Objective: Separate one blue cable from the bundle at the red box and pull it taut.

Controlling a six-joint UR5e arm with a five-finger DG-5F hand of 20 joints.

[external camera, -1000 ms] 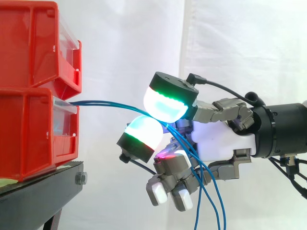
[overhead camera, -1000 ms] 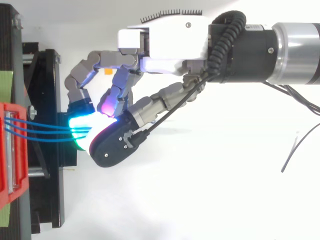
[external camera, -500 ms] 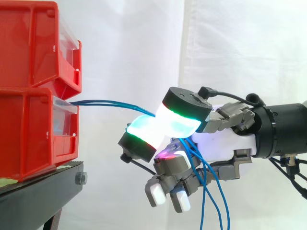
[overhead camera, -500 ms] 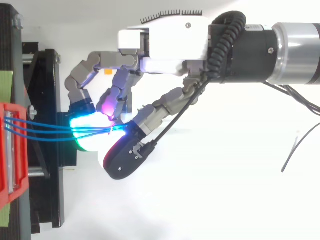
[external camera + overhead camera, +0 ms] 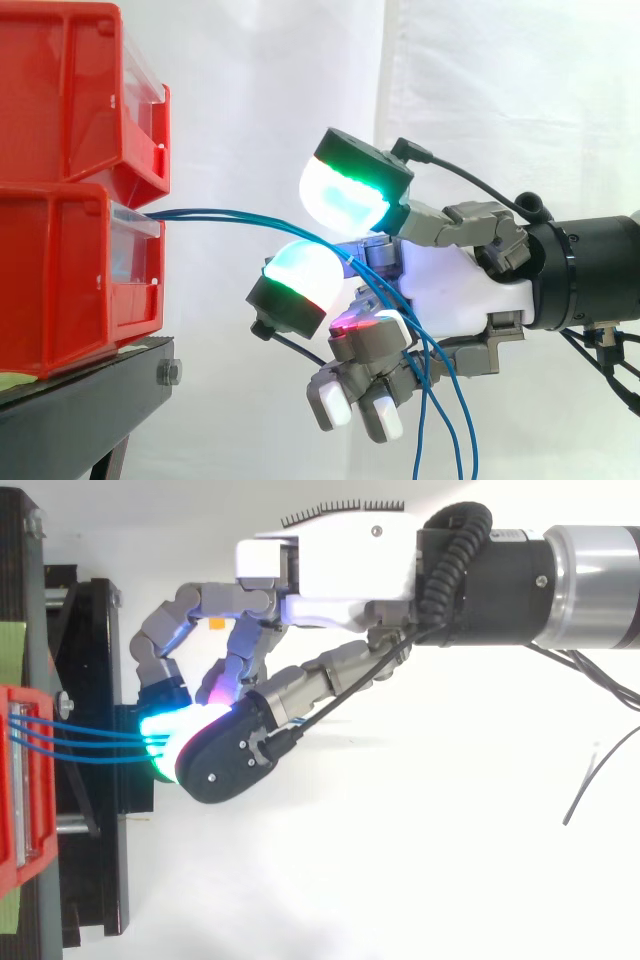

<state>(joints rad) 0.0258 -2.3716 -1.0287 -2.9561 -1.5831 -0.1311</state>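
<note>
Blue cables (image 5: 220, 214) sag from the red box (image 5: 60, 270) right across one pad (image 5: 300, 268) of the hand (image 5: 455, 285); its pads stand apart, probably to single one out.

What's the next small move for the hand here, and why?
Probably slide the hand sideways until only one cable rests on the lower pad, before closing. The upper pad stands raised, apart from it, pinching nothing, and all three blue cables from the red bin run together across the lower pad.
</note>
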